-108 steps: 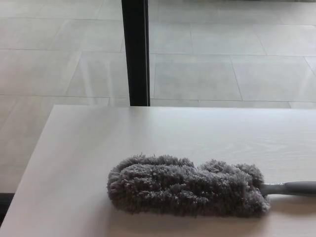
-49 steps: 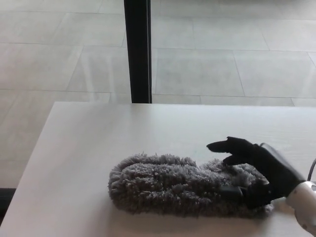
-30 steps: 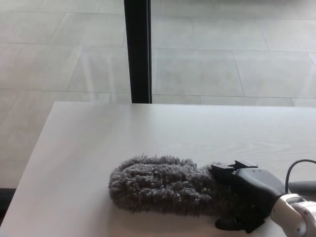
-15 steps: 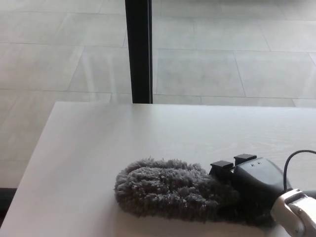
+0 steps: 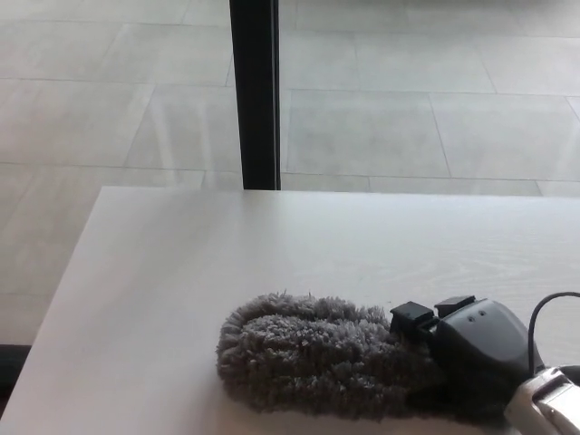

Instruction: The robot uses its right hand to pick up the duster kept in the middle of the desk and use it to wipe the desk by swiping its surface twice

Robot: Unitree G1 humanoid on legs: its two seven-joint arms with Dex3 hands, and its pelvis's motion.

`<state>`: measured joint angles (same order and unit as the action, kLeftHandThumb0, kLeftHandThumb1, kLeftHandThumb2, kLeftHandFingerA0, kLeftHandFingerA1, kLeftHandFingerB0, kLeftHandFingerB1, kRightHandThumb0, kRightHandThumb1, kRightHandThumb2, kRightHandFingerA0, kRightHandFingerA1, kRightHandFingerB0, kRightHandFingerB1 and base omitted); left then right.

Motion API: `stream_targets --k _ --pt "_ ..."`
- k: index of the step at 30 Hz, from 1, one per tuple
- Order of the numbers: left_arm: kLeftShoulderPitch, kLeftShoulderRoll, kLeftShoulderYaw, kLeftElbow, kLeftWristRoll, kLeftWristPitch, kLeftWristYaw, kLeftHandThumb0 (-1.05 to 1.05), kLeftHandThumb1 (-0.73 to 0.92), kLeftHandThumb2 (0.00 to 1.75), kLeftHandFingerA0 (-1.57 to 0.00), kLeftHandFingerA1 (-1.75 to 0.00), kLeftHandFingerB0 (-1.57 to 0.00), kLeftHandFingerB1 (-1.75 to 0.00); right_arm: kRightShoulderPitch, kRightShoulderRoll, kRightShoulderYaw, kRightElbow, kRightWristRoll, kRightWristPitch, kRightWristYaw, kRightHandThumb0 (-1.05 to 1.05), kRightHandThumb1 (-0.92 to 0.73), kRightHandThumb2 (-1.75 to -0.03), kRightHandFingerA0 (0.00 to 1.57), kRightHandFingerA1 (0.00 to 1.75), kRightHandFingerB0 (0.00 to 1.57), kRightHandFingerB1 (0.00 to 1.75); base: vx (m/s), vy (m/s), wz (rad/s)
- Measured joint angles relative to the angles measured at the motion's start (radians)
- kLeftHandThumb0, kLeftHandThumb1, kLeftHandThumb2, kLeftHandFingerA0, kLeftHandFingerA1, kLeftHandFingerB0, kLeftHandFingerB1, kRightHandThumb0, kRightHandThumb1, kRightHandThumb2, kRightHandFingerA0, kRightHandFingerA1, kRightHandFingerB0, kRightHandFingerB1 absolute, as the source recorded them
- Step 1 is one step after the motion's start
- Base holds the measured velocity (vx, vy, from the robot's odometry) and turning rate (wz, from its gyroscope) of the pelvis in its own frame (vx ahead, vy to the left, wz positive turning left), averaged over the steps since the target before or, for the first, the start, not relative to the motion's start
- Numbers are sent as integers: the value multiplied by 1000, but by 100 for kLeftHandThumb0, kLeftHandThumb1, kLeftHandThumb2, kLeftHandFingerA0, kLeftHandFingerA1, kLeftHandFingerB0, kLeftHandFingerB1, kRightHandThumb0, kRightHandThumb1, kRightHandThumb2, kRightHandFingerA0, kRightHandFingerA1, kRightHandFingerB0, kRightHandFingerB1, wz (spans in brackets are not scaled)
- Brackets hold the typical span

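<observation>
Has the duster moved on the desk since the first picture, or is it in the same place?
Yes. The duster shifted right: its fluffy tip is now farther from the desk's left edge, clear of the right hand.

The duster [image 5: 308,353] is grey, shaggy, soft fibre. The counter [image 5: 181,263] looks like pale, matt wood grain. The right hand [image 5: 471,349] is smooth black plastic. Floor tiles [image 5: 362,127] shine faintly.

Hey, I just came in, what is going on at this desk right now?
The robot's right hand is down over the handle end of a fluffy grey duster lying on the pale desk. The hand covers that end and has closed on the handle. The duster head rests flat on the desk. The left hand is not in the picture.
</observation>
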<state>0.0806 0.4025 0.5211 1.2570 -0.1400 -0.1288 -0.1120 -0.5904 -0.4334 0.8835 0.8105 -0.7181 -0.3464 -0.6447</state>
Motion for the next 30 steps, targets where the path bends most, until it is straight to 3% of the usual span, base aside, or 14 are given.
stream_targets --k 5,6,7,12,16,17,19,20,21,24,25,28,29,30 --pt "-2 0 1 2 -1 0 -8 -46 67 60 -68 -58 -58 -50 2 0 45 22 -29 -15 -99 -34 -67 -82 96 175 67 132 0 0 0" --pt "-2 0 1 3 -1 0 -9 -47 65 59 -70 -60 -58 -50 1 0 54 26 -34 -15 -118 -30 -59 -86 122 169 73 129 0 0 0" --pt "-2 0 1 4 -1 0 -10 -45 66 58 -73 -59 -59 -49 1 0 63 29 -40 -15 -137 -35 -63 -80 100 175 69 132 0 0 0" --pt "-3 0 -1 5 -1 0 -21 -47 68 60 -68 -56 -58 -46 -11 3 127 60 -78 -15 -235 -35 -65 -92 93 175 74 151 0 0 0" --pt "-6 0 0 5 -2 0 -35 -46 66 60 -69 -56 -58 -47 -26 10 166 116 -104 -22 -298 -32 -55 -87 123 167 85 125 0 0 0" --pt "-6 1 0 5 -2 0 -39 -45 68 60 -68 -54 -57 -47 -31 11 174 131 -109 -23 -309 -45 -55 -103 123 136 84 106 0 0 0" --pt "-7 2 0 6 -3 0 -46 -45 68 60 -68 -54 -57 -47 -37 16 188 165 -121 -25 -327 -45 -55 -103 123 136 84 106 0 0 0" --pt "-8 4 0 6 -3 0 -50 -45 67 60 -68 -53 -57 -46 -40 18 192 178 -125 -25 -334 -37 -65 -77 98 175 63 144 0 0 0" --pt "-8 6 0 6 -3 0 -54 -45 67 60 -68 -53 -57 -46 -42 19 194 191 -129 -26 -338 -37 -65 -77 98 175 63 144 0 0 0" --pt "-7 14 0 6 -4 0 -63 -46 69 60 -67 -53 -58 -46 -44 19 176 234 -127 -26 -335 -46 -61 -73 83 159 80 116 0 0 0" --pt "-7 14 0 6 -4 0 -65 -47 70 61 -65 -52 -57 -45 -45 19 168 243 -126 -26 -334 -40 -47 -95 112 129 84 101 0 0 0" --pt "-4 14 -1 6 -4 0 -71 -45 70 61 -67 -51 -56 -45 -40 20 129 271 -117 -21 -331 -42 -48 -94 117 133 85 104 0 0 0" --pt "-3 14 -1 6 -4 0 -72 -44 72 61 -64 -53 -54 -45 -39 20 115 280 -113 -18 -330 -33 -66 -67 88 175 75 132 0 0 0" --pt "-1 14 0 6 -4 0 -73 -45 72 61 -64 -53 -54 -45 -37 20 86 292 -103 -13 -325 -29 -68 -68 86 175 74 124 0 0 0"
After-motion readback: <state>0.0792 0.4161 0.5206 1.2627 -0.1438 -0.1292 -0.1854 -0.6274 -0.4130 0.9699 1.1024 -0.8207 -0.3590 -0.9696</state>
